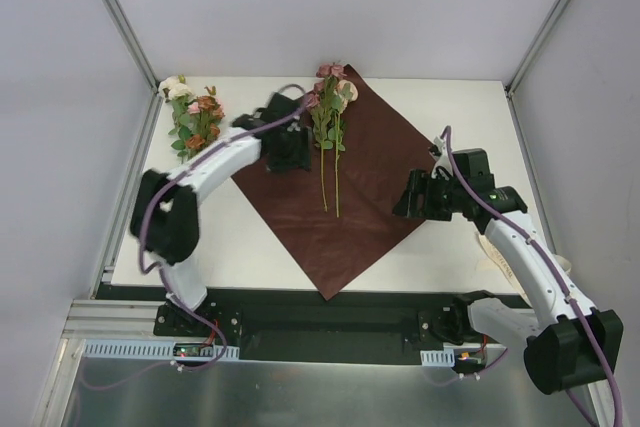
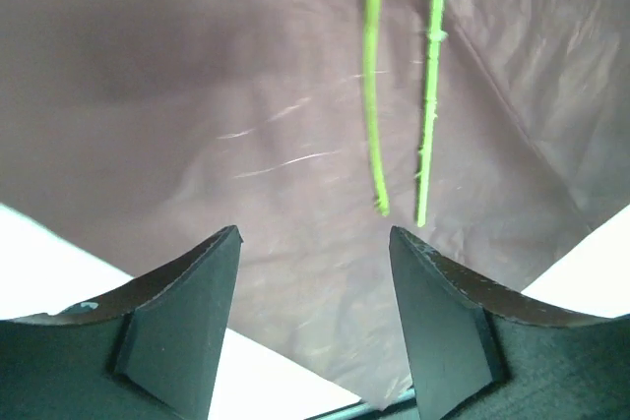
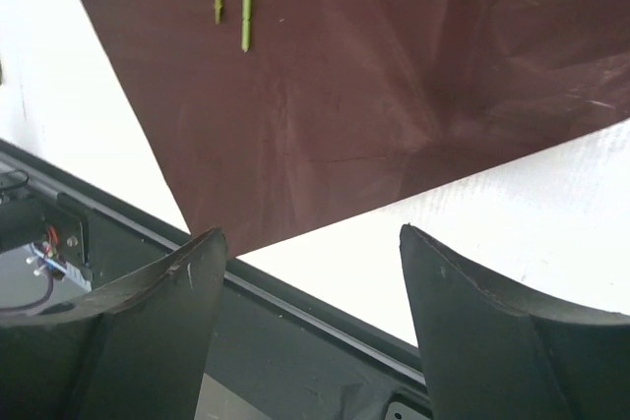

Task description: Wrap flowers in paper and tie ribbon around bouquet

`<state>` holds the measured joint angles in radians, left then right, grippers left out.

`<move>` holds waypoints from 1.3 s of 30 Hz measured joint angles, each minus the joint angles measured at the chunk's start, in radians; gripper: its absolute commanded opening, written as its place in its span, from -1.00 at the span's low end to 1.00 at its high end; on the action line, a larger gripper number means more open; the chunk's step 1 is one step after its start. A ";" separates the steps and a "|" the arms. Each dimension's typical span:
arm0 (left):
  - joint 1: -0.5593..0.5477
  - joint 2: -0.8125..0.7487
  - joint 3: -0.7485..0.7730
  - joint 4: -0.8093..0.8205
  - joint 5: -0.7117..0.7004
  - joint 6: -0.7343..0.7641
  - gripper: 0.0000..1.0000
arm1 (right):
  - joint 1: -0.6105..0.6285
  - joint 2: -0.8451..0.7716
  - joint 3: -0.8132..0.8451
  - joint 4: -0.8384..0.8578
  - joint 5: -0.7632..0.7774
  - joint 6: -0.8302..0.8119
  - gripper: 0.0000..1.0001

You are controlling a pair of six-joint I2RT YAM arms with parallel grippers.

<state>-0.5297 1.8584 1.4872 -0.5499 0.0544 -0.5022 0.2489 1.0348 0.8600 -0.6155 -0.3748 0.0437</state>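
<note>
I see the paper [image 1: 370, 177] lying flat on the counter [image 1: 450, 107] as a diamond. One corner points at the far side and the opposite one reaches the near edge by the arm bases.

The flowers [image 1: 330, 117] lie on the paper's far half. Their long axis runs from far to near, with the blooms at the paper's far corner, some reaching just past its edge. The two thin stems [image 2: 372, 95] lie almost parallel, pointing toward the paper's near corner and ending around its middle.

My left hand [image 1: 288, 152] is over the paper's left side, just left of the leaves. In its wrist view the fingers stand apart with nothing between them, and the stem ends lie on the paper ahead of it.

My right hand [image 1: 412, 197] is at the paper's right corner, also spread wide and grasping nothing. Its wrist view looks across the paper's near part, with the stem tips at the top.

A second bunch [image 1: 195, 117] lies on the bare counter, just to the left of the paper.
</note>
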 measured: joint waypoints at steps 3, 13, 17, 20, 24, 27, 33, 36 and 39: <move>0.161 -0.224 -0.127 -0.010 0.037 0.085 0.27 | 0.047 0.006 0.000 0.011 -0.009 0.000 0.49; 0.653 -0.152 -0.172 -0.151 -0.161 0.388 0.06 | 0.151 0.069 0.000 0.070 -0.053 0.000 0.48; 0.755 -0.019 -0.113 -0.177 -0.124 0.422 -0.04 | 0.151 0.069 0.000 0.075 -0.060 -0.002 0.48; 0.801 0.064 -0.024 -0.175 -0.097 0.435 -0.17 | 0.151 0.068 0.000 0.077 -0.060 -0.004 0.47; 0.811 0.136 0.096 -0.172 -0.061 0.445 -0.25 | 0.151 0.058 -0.002 0.077 -0.060 -0.008 0.47; 0.810 0.185 0.171 -0.163 -0.050 0.454 -0.24 | 0.151 0.050 -0.002 0.077 -0.058 -0.010 0.47; 0.810 0.247 0.209 -0.163 -0.017 0.463 -0.31 | 0.151 0.048 -0.002 0.077 -0.052 -0.012 0.47; 0.810 0.281 0.215 -0.164 -0.010 0.463 -0.56 | 0.151 0.048 -0.002 0.077 -0.051 -0.012 0.47; 0.811 0.308 0.216 -0.164 -0.009 0.464 -0.82 | 0.151 0.048 -0.002 0.076 -0.050 -0.012 0.47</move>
<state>0.2810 2.1666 1.7035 -0.7143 0.0452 -0.0380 0.4000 1.0832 0.8577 -0.5392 -0.4252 0.0315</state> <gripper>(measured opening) 0.217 0.739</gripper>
